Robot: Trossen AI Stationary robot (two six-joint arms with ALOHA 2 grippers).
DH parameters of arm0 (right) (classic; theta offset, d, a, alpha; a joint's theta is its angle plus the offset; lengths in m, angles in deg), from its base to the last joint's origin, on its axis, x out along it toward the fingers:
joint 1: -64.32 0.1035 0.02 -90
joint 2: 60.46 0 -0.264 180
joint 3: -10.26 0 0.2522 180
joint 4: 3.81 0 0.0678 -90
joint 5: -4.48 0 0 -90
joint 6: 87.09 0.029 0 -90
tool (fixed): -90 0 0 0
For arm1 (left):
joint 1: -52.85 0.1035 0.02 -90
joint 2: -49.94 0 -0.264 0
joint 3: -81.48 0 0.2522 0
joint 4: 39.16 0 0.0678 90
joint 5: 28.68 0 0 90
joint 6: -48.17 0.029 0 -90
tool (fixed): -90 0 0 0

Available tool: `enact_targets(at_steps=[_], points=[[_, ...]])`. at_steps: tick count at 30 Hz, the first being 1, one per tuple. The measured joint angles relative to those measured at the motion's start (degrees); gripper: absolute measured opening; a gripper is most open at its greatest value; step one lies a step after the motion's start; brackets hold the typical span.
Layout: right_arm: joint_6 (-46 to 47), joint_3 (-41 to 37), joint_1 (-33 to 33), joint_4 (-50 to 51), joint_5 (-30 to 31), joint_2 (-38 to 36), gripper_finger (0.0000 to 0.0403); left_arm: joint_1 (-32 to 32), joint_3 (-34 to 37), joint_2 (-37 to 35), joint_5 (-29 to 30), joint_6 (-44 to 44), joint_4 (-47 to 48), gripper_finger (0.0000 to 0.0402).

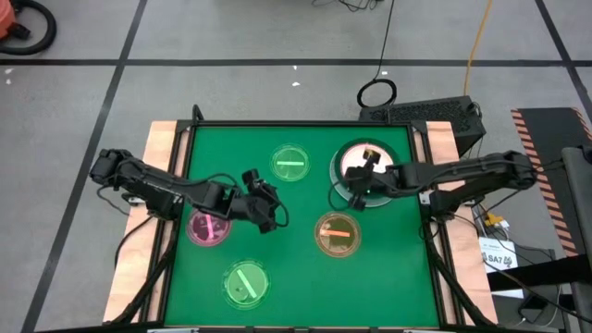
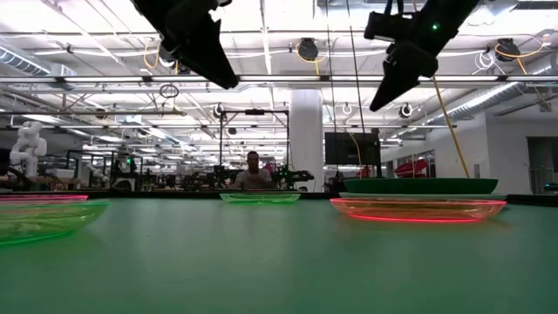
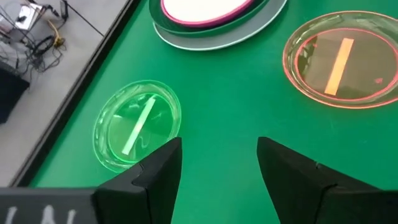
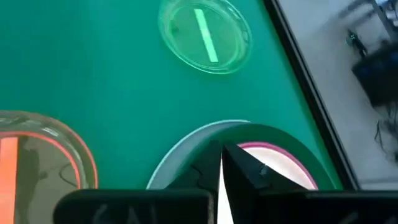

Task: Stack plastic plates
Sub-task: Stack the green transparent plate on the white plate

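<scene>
A stack of larger plates (image 1: 350, 157) stands far right on the green table, with a pale-blue rim (image 4: 177, 158), a dark-green rim (image 4: 297, 149), a pink rim (image 4: 273, 151) and cream on top. Smaller translucent dishes lie singly on the table: green (image 1: 289, 163), amber (image 1: 336, 233), pink (image 1: 209, 227) and a second green one (image 1: 244, 283). My right gripper (image 4: 219, 171) hovers shut above the stack, high off it in the low view (image 2: 384, 94). My left gripper (image 3: 219, 168) is open in mid-air over the table's middle (image 1: 270, 211), between the pink and amber dishes.
Wooden boards (image 1: 163, 139) flank the green mat. A black device and cables (image 1: 425, 113) lie beyond the far right corner. In the low view a person (image 2: 254, 174) sits far off in the room. Bare mat lies in the middle and at the near right.
</scene>
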Motion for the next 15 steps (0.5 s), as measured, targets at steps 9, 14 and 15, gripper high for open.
enact_targets(at_steps=[9, 14, 15], points=[[-7.35, 0.02, 3.85, -1.06, -5.24, 3.25, 0.0011, -9.24, 0.0, 0.0, -1.22, -10.96, 7.93, 0.0216], [-11.94, 0.02, 4.59, -3.18, -9.35, 5.2, 0.0011, -13.8, 0.0, 0.26, -1.18, -19.44, 13.56, 0.0216], [-12.56, 0.02, 4.64, -3.99, -9.6, 5.6, 0.0011, -14.47, 0.0, 0.72, -1.14, -20.59, 14.02, 0.0216]])
